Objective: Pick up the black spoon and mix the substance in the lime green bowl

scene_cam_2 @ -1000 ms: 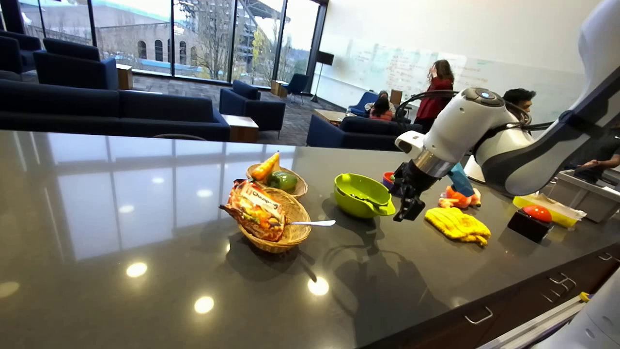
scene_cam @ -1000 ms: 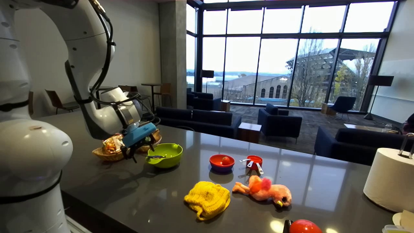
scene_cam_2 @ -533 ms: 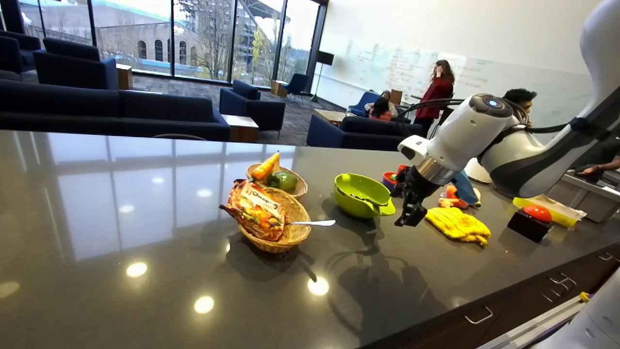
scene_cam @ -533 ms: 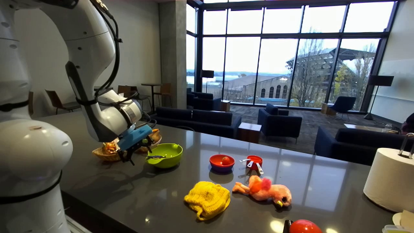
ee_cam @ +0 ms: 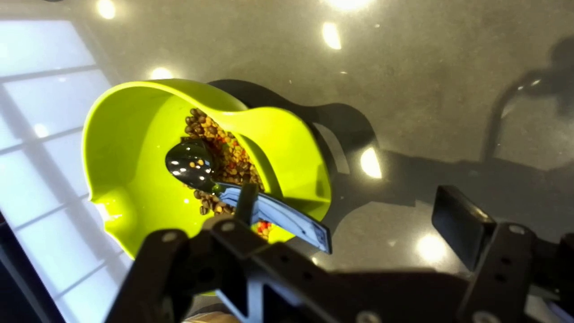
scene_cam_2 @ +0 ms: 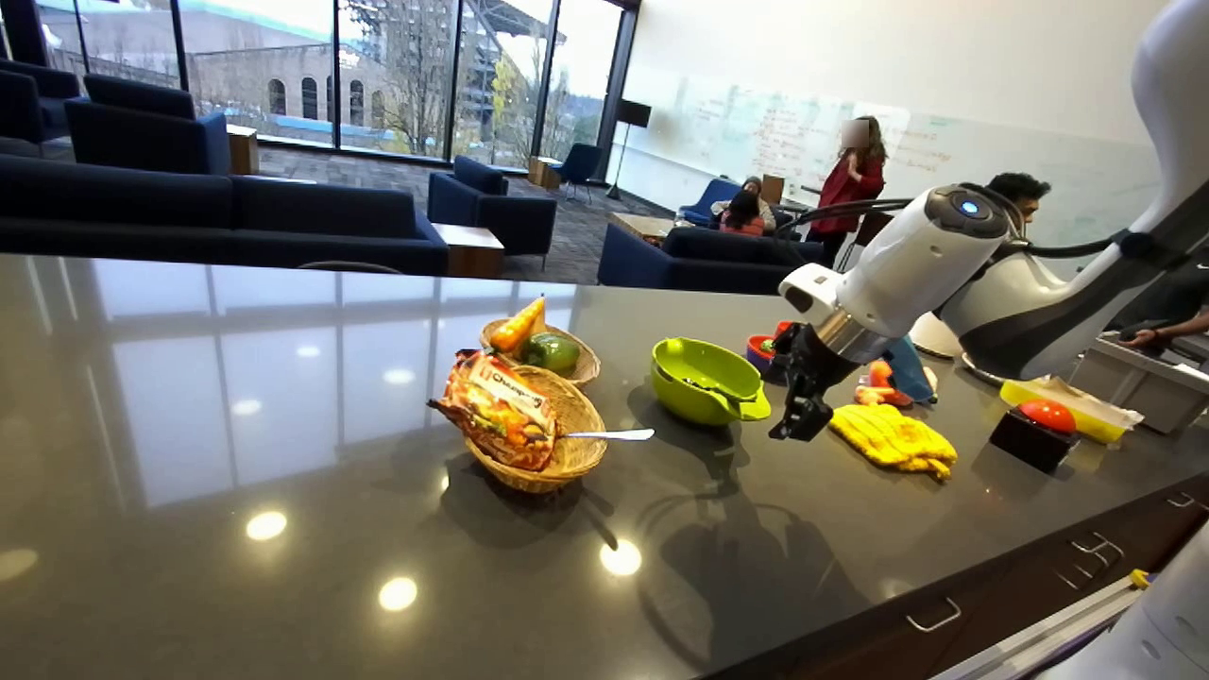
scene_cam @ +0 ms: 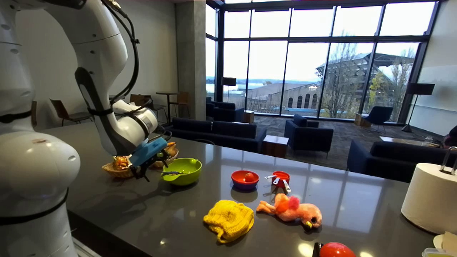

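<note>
The lime green bowl [scene_cam: 191, 175] stands on the counter in both exterior views [scene_cam_2: 682, 401], and its inside shows in the wrist view [ee_cam: 116, 157]. It holds a mix of dark, yellow and red bean-like pieces [ee_cam: 233, 154]. The black spoon [ee_cam: 190, 163] rests in the bowl. Its shiny handle [ee_cam: 293, 220] lies over the rim toward the gripper. My gripper [ee_cam: 354, 215] is open and empty. In the wrist view one finger overlaps the handle, and the handle's end lies between the fingers. In both exterior views the gripper [scene_cam: 155, 170] hangs beside the bowl, apart from it [scene_cam_2: 795, 420].
Two wicker baskets [scene_cam_2: 581, 451] hold a snack bag [scene_cam_2: 501, 406] and toy produce beside the bowl. A red-and-purple bowl [scene_cam: 245, 184], red measuring cups [scene_cam: 281, 177], a yellow cloth [scene_cam: 230, 219], a flamingo plush [scene_cam: 296, 210] and a red button [scene_cam_2: 1047, 416] also stand on the counter.
My open gripper has moved a little away from the bowl and slightly down, mostly in the first half second. It has barely moved since. The bowl and spoon have not moved.
</note>
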Action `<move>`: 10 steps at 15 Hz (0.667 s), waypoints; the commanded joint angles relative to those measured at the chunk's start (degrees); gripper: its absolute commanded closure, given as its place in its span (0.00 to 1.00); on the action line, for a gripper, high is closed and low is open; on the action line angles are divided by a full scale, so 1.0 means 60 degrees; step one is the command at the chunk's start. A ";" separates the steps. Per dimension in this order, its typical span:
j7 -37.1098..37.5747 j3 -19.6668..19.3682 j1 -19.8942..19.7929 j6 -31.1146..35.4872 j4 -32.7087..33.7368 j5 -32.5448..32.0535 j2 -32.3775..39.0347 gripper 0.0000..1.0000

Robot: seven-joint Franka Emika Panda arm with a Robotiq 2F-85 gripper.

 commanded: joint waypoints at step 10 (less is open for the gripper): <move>0.0773 0.0097 0.0096 -0.0126 0.0761 -0.0669 0.0268 0.00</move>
